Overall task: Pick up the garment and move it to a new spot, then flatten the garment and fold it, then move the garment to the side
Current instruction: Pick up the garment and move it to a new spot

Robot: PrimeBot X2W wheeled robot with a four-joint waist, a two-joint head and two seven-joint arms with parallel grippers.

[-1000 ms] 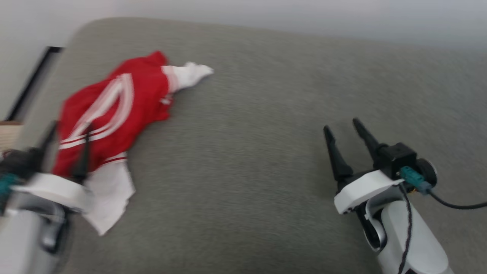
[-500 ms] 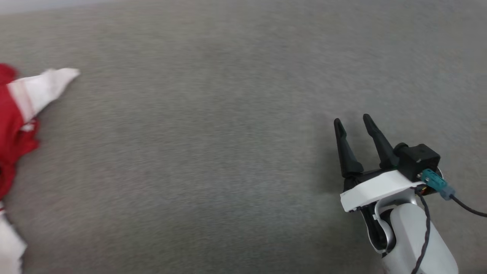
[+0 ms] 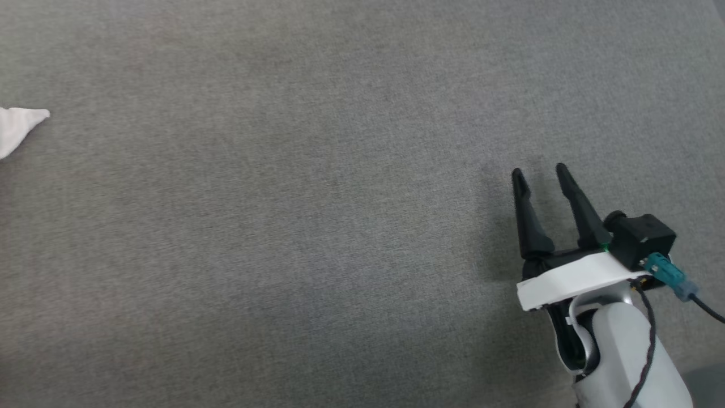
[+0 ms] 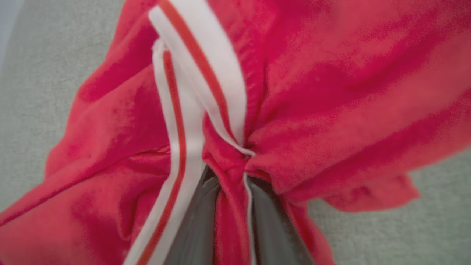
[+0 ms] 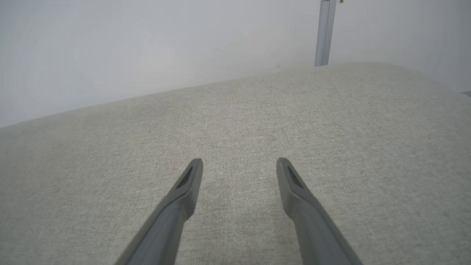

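The garment (image 4: 316, 84) is a crumpled red shirt with white-and-red striped trim (image 4: 206, 70), lying on the grey fabric surface. In the left wrist view my left gripper (image 4: 232, 169) is shut on the garment, with a bunched fold of red cloth pinched between its two dark fingers (image 4: 195, 221). In the head view a white sleeve tip of the garment (image 3: 17, 127) pokes in at the far left edge. My right gripper (image 3: 538, 175) stands open at the lower right, far from the garment, and its own view shows the right gripper (image 5: 239, 165) with nothing between the fingers.
The grey upholstered surface (image 3: 317, 226) stretches wide between the sleeve tip and my right gripper. A pale wall (image 5: 147, 44) rises behind its far edge, with a vertical grey strip (image 5: 323, 33) on it.
The head camera has swung to the right, so the garment slid off the picture's left edge. My left gripper has shut on the red cloth. The right gripper stays open.
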